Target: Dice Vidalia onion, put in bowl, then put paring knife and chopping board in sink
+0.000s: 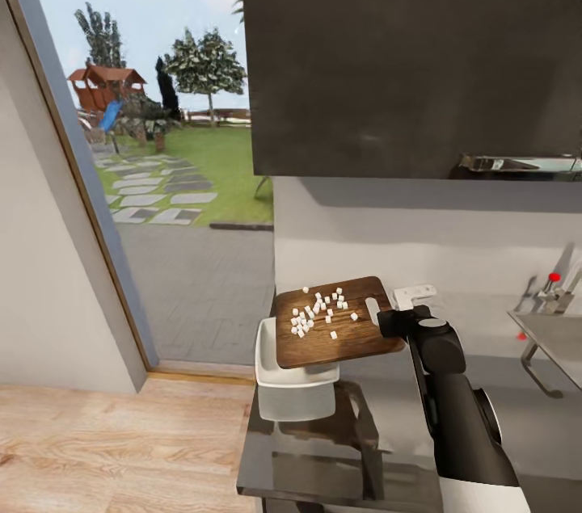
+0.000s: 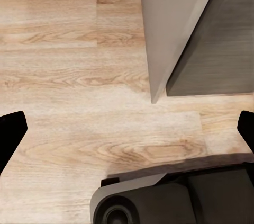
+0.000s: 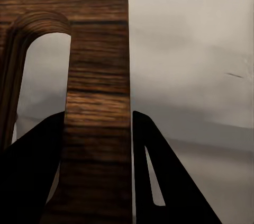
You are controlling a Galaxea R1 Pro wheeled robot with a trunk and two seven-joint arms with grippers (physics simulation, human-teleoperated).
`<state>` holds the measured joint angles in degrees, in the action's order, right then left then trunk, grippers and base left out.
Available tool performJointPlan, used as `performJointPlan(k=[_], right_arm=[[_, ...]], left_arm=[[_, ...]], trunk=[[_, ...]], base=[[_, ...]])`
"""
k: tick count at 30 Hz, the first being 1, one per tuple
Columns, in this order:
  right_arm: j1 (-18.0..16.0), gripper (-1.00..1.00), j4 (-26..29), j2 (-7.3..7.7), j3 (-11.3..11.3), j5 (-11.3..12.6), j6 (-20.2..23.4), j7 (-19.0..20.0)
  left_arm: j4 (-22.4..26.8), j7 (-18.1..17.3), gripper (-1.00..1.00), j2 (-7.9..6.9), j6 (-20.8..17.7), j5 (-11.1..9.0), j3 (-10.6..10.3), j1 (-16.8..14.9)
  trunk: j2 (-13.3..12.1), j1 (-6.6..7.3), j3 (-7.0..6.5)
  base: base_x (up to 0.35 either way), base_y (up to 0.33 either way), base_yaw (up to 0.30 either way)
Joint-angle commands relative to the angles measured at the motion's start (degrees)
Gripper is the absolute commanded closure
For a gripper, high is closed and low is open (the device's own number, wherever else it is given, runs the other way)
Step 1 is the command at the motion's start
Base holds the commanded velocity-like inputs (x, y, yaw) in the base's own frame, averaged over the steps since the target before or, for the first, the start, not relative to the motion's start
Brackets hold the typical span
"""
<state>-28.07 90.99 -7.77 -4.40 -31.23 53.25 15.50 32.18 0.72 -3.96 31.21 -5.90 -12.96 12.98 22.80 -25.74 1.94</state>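
While the left hand (image 1: 386,317) stays out of it below, the right hand's fingers (image 3: 153,181) are pressed against both faces of the chopping board (image 1: 335,325) at the slot-handle end, clamped on the wood. The board is lifted off the bench (image 1: 517,384), roughly level, with one corner hanging over the white bowl (image 1: 283,372) that sits at the bench's end near the glass door. A scatter of small white diced onion (image 1: 317,309) lies across the middle of the board, none visibly in the bowl yet. The sink (image 1: 558,335) with its red knob is well apart, at the far right. The left hand (image 2: 127,128) hangs open, fingers spread wide, above the wooden floor (image 2: 79,75).

My guess is the board is about to be tipped. The risk is spill: the bowl lies under one corner only, so a tilt in the wrong direction, or too quick, could send pieces past the rim onto bench or floor. The one-end grip could also let the board twist.
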Motion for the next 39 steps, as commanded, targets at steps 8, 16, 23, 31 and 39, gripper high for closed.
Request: performJointPlan(k=[8, 16, 23, 31, 39], right_arm=[[-0.06, 1.00, 0.06, -0.05, -0.09, -4.50, 0.26, 0.58], [-0.06, 1.00, 0.06, -0.18, -0.09, -6.45, 0.27, 0.58], [-0.06, 1.00, 0.06, -0.31, 0.22, -7.82, 1.88, 0.58], [-0.06, 1.00, 0.06, -0.61, 3.52, -8.79, 2.19, -3.55], [-0.06, 1.00, 0.06, -0.72, 3.76, -8.84, 2.21, -4.07]], left_arm=[[0.08, 0.07, -1.00, -0.08, 0.07, -0.58, -0.40, 0.00], [0.08, 0.08, -1.00, -0.08, 0.06, -0.60, -0.40, 0.02], [0.05, 0.08, -1.00, -0.08, 0.08, -0.60, -0.40, -0.01], [0.01, 0.08, -1.00, -0.08, 0.03, -0.60, -0.40, 0.01], [-0.01, 0.08, -1.00, -0.08, 0.01, -0.60, -0.40, 0.03]], trunk=[[0.12, -0.04, 0.06], [0.12, -0.04, 0.06], [0.12, -0.04, 0.06], [0.12, -0.04, 0.06], [0.12, -0.04, 0.06]], base=[[0.000, 0.000, 0.000], [0.000, 0.000, 0.000], [0.000, 0.000, 0.000], [0.000, 0.000, 0.000], [0.000, 0.000, 0.000]])
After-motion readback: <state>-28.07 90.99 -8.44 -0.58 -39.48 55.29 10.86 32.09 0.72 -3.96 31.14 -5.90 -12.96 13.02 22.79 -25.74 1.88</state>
